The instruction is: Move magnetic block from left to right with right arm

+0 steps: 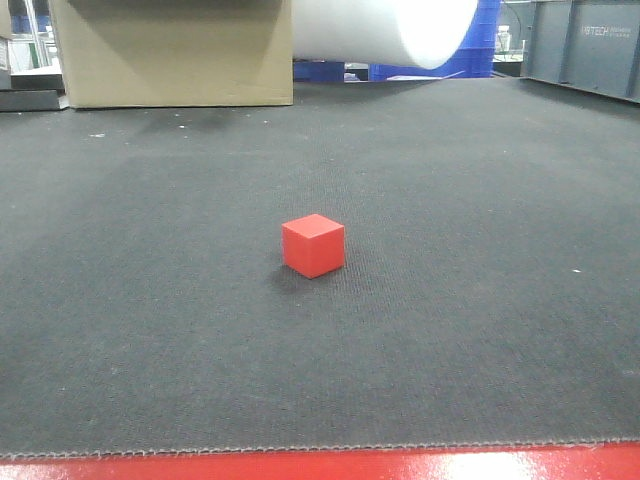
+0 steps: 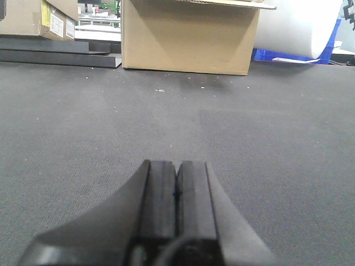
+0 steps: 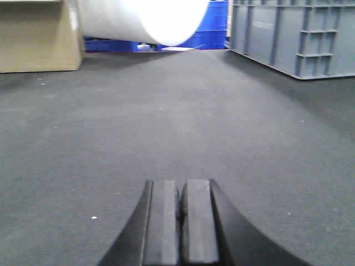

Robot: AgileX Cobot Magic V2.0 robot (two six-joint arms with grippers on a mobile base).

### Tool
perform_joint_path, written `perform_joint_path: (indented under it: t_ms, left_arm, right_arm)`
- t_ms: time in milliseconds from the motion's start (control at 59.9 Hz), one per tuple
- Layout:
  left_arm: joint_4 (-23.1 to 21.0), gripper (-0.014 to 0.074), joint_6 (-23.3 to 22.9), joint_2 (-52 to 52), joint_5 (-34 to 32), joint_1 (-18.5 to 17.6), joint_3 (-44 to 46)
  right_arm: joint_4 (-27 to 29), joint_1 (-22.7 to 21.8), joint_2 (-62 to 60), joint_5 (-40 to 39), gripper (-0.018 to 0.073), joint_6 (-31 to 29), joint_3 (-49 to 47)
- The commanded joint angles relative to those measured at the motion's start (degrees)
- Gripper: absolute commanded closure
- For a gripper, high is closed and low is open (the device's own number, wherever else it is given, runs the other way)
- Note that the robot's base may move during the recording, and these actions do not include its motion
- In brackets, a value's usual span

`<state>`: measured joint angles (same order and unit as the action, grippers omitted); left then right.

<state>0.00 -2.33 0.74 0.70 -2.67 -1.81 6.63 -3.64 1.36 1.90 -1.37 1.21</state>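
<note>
The magnetic block (image 1: 314,245), a small red cube, rests on the dark mat (image 1: 150,300) near the middle of the front view. No gripper appears in that view. In the left wrist view my left gripper (image 2: 177,164) is shut, pads pressed together with nothing between them, well above bare mat. In the right wrist view my right gripper (image 3: 179,183) is likewise shut and empty above the mat. The block does not show in either wrist view.
A cardboard box (image 1: 172,50) stands at the mat's far left, a white roll (image 1: 400,28) lies behind the middle, and a grey crate (image 1: 590,45) sits far right. A red edge (image 1: 320,467) borders the mat in front.
</note>
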Motion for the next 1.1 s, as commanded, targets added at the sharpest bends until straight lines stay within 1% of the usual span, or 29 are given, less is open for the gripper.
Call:
perform_joint_path:
  t_ms: [0, 150, 1086]
  left_arm:
    - [0.0, 0.0713, -0.4, 0.8, -5.2, -0.2, -0.6]
    - [0.0, 0.0713, -0.4, 0.8, -5.2, -0.2, -0.6]
    - [0.0, 0.0713, -0.4, 0.7, -5.2, -0.2, -0.6]
  right_arm:
    - [-0.6, -0.9, -2.0, -7.1, 0.0491, 0.2, 0.3]
    - [-1.4, -1.2, -3.0, -5.8, 0.0491, 0.2, 0.3]
    - [-1.4, -1.2, -3.0, -5.6, 0.0491, 0.2, 0.3]
